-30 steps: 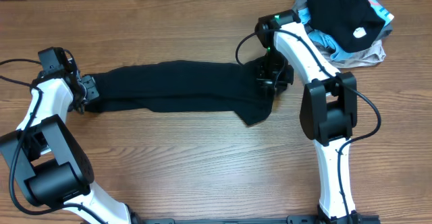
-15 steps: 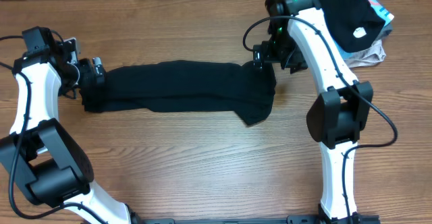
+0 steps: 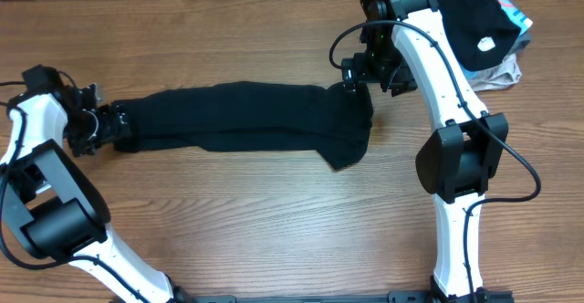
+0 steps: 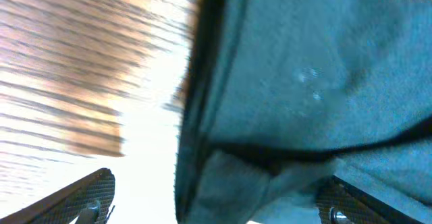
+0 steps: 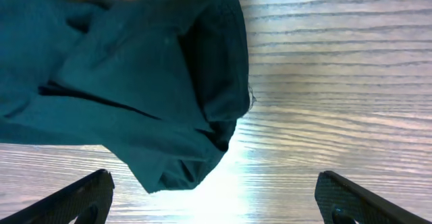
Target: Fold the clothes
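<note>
The clothes, a black garment (image 3: 246,116), lie flat on the wooden table as a long folded strip running left to right. My left gripper (image 3: 102,126) is at the strip's left end, open. In the left wrist view the dark cloth (image 4: 304,82) fills the space ahead of the spread fingers (image 4: 219,191), which do not clamp it. My right gripper (image 3: 370,70) hovers open over the strip's right end. In the right wrist view the bunched end of the cloth (image 5: 135,82) lies ahead and left of the gripper (image 5: 216,183), with bare wood between the fingers.
A pile of clothing (image 3: 474,29) sits at the back right corner: a black piece with a small white label on top of grey and light-blue garments. The right arm's base (image 3: 456,248) stands at the front right, the left arm's base (image 3: 55,221) at the front left.
Both grippers have opened and let go of the garment's ends. The right gripper rose and drew back toward the far edge. The left arm shifted left, its gripper still at the strip's end.
</note>
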`<state>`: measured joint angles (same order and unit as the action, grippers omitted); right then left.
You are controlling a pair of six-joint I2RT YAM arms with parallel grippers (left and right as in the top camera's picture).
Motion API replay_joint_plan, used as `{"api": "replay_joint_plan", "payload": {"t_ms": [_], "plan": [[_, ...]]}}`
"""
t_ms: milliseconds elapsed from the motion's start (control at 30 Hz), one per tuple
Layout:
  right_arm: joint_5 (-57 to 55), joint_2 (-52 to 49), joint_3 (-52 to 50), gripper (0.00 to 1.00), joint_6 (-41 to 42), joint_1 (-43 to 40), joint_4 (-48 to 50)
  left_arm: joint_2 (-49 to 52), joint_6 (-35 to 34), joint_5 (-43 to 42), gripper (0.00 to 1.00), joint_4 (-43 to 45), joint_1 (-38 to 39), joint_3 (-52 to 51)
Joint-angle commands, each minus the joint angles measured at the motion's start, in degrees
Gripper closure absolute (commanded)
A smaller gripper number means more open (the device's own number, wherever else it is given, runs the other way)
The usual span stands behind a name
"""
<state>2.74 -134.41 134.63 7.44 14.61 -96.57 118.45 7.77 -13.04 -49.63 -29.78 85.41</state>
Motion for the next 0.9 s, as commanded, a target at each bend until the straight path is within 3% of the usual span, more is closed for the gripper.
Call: {"api": "replay_joint_plan", "payload": {"t_ms": [0,167,267,300,367,733,867], "plan": [[0.39,1.33,1.09,0.0,-0.42,-0.07,0.28,3.91,2.58,-4.13,0.07,1.44,0.24,-0.2],[0.39,1.33,1.09,0.0,-0.42,-0.07,0.02,7.61,2.56,-6.82,0.22,3.26,1.42,-0.2],[0.72,1.33,1.09,0.0,-0.42,-0.07,-0.22,8.7,2.54,-6.91,0.41,3.43,1.77,-0.2],[1.2,1.33,1.09,0.0,-0.39,-0.07,-0.24,8.76,2.54,-6.91,0.55,3.41,1.75,-0.2],[2.25,1.33,1.09,0.01,-0.39,-0.07,-0.24,8.7,2.45,-6.95,0.93,3.37,1.7,-0.13],[7.89,1.33,1.09,0.1,-0.13,0.0,0.2,1.62,0.02,-6.34,0.96,-0.11,-4.11,5.75],[7.89,1.33,1.09,0.09,0.02,0.17,0.7,-1.27,5.62,-5.79,0.96,-4.04,-4.17,9.84]]}}
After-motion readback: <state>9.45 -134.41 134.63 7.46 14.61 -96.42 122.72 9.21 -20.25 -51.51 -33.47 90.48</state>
